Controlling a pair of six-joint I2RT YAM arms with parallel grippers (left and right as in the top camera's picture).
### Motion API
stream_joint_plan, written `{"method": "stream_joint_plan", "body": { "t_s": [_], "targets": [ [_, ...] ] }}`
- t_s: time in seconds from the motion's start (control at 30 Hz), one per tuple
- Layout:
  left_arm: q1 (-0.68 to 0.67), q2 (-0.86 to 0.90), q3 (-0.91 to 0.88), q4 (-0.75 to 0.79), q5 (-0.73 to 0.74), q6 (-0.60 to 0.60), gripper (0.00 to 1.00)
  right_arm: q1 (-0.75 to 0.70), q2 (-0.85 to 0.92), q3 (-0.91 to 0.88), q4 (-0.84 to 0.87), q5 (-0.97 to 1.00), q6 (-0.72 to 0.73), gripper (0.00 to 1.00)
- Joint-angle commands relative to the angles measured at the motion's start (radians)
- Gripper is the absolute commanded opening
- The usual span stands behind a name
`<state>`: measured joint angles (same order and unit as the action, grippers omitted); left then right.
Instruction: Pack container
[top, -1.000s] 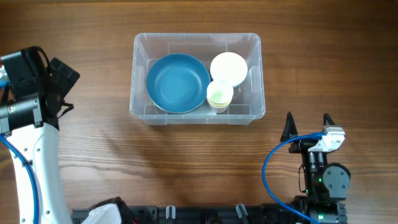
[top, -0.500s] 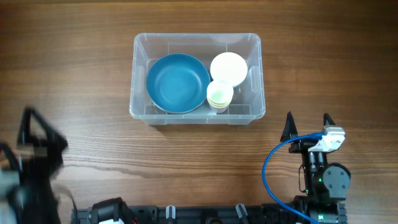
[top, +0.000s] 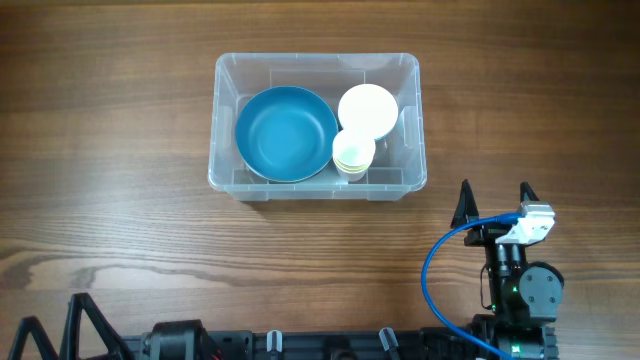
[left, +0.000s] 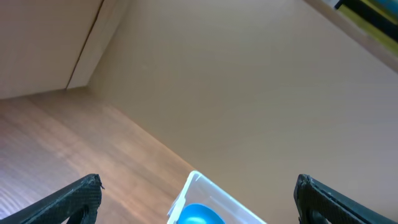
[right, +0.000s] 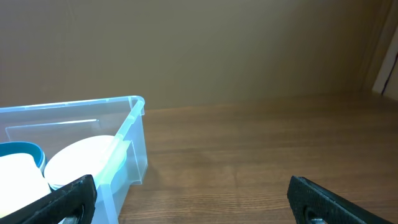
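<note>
Container (top: 224, 120) sits mid-table toward far side, w/ blue bowl (top: 286, 133), white bowl (top: 367, 110) & pale cup (top: 353, 152) inside. Right gripper (top: 495, 195) at near-right edge, jaws wide apart, empty. Left gripper (left: 198, 186) low at near-left, jaws spread too, holding nothing. Looks packed imo, so step = parking: route both arms well clear of container rim, no sweep across it.

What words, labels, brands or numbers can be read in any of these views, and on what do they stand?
None: no readable text shows in any view.
The container: clear plastic, no print visible; its floor is mostly covered by the dishes.
The blue bowl, white bowl and pale cup: plain, no markings.
</note>
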<state>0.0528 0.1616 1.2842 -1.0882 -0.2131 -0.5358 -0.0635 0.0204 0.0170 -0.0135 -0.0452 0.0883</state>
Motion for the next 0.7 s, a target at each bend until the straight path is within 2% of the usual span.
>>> {"method": "stream_joint_plan", "body": {
  "t_s": [0.0,0.23,0.43,0.53,0.67],
  "targets": [
    [-0.006,-0.008,-0.027,-0.018,-0.017,0.008,1.00,-0.004,-0.006,-0.006,0.006,-0.016,-0.007,1.00],
    [-0.006,-0.113,-0.226,-0.010,0.000,0.004,1.00,-0.004,-0.006,-0.006,0.006,-0.016,-0.007,1.00],
    [-0.010,-0.158,-0.426,0.117,0.050,0.004,1.00,-0.004,-0.006,-0.006,0.006,-0.016,-0.007,1.00],
    [-0.012,-0.158,-0.563,0.303,0.110,0.005,1.00,-0.004,-0.006,-0.006,0.006,-0.016,-0.007,1.00],
    [-0.012,-0.158,-0.809,0.664,0.252,0.005,1.00,-0.004,-0.006,-0.006,0.006,-0.016,-0.007,1.00]
  ]
}}
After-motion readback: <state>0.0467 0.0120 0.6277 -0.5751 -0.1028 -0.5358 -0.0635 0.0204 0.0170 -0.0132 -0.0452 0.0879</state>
